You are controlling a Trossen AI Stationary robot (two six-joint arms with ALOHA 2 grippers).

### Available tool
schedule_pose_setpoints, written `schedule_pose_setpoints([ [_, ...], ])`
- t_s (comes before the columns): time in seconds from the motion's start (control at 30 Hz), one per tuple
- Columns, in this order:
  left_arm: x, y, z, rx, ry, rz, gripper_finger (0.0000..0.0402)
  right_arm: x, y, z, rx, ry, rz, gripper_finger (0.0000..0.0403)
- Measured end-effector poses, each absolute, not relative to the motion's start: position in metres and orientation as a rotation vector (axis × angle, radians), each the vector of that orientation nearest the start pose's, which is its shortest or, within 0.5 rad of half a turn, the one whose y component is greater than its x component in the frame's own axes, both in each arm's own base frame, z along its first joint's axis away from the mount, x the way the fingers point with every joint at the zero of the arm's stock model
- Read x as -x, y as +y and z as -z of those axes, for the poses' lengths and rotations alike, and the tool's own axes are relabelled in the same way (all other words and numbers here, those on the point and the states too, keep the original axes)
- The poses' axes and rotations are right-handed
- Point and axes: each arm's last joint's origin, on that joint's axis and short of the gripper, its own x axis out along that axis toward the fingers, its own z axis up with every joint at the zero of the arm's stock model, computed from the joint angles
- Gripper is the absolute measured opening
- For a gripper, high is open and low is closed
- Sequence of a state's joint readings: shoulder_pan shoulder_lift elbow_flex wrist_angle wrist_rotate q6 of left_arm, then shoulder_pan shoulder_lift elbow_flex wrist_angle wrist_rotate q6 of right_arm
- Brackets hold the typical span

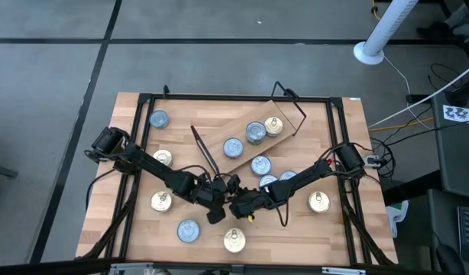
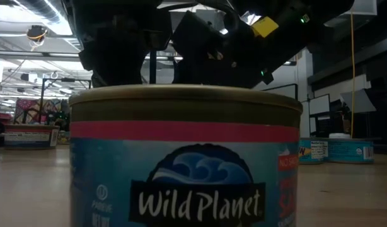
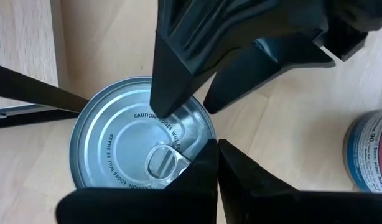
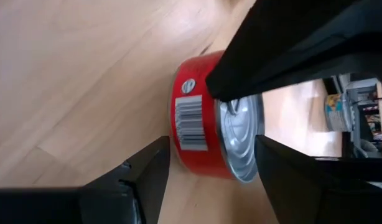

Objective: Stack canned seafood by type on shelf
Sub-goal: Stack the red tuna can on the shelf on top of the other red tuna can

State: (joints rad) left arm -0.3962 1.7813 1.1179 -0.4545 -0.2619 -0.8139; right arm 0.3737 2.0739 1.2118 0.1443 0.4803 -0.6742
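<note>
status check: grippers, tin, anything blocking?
Right gripper open, straddling a red-labelled tin on the table. Left gripper shut, its fingers over that tin's silver lid, in the way.

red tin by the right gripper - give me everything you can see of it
The red tin is short and round, with a red paper-like label bearing a white barcode panel and a small round mark. Its silvery metal lid has a pull ring and looks unopened. It sits on the wooden table, just ahead of the right gripper, whose jaws stand open. A dark finger of the left gripper crosses over its lid; contact cannot be told.
</note>
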Motion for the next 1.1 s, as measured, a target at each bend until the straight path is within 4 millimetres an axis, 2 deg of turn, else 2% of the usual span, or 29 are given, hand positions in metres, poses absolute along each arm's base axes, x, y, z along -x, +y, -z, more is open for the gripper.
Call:
schedule_pose_setpoints([
  [0.43, -0.323, -0.127, -0.172, 0.420, 1.012, -0.334, 0.0000, -0.397, 0.142, -0.125, 0.934, 0.688, -0.124, 0.0234],
  [0.73, -0.324, -0.127, -0.173, 0.449, 1.002, -0.345, 0.0000, -0.392, 0.155, -0.126, 0.957, 0.675, -0.130, 0.0234],
  [1.1, -0.333, -0.131, -0.184, 0.456, 0.945, -0.300, 0.0000, -0.393, 0.154, -0.126, 0.951, 0.676, -0.114, 0.0234],
])
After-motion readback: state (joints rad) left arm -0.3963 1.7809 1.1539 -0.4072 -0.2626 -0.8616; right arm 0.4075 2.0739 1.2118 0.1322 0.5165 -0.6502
